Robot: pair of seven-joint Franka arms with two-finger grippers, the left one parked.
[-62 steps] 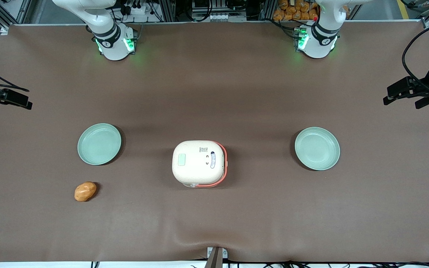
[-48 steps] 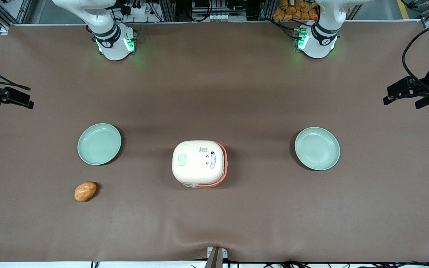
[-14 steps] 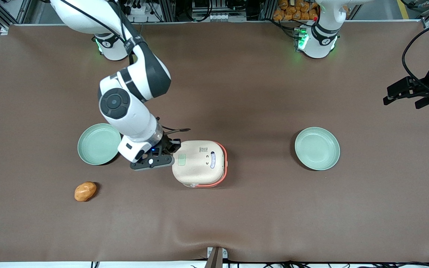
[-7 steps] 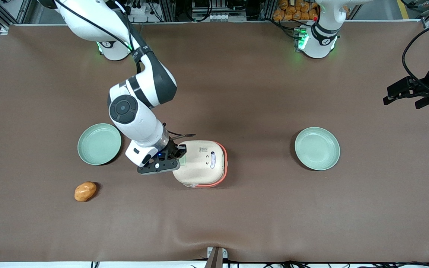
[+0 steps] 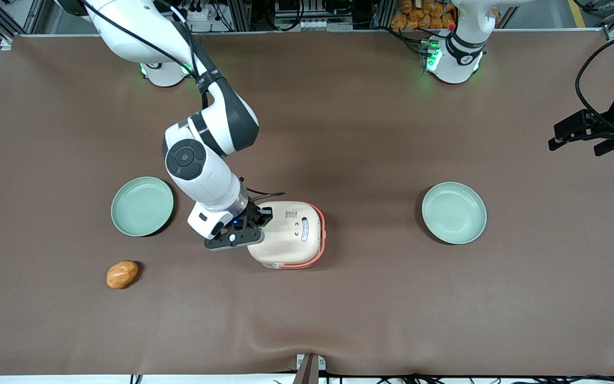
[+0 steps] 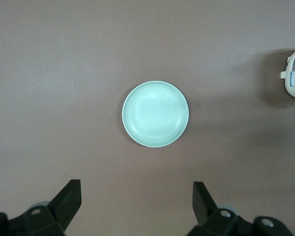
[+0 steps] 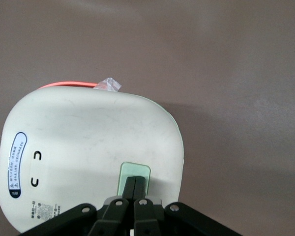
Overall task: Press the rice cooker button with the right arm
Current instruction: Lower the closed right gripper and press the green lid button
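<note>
Fingers together, the black two-finger tool (image 7: 133, 189) rests its tips on the pale green button (image 7: 134, 176) atop the cream-white rounded-square rice cooker (image 5: 285, 233) mid-bench. Judged risk: an off-centre push near the lid's edge could slide or tip the light cooker instead of pressing.

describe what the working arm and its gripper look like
The right arm is glossy white with dark grey joint sections, a round grey cap on one joint, and a black cable strapped along it. Its gripper, over the rice cooker, is black with a small blue light and slim black fingers.
</note>
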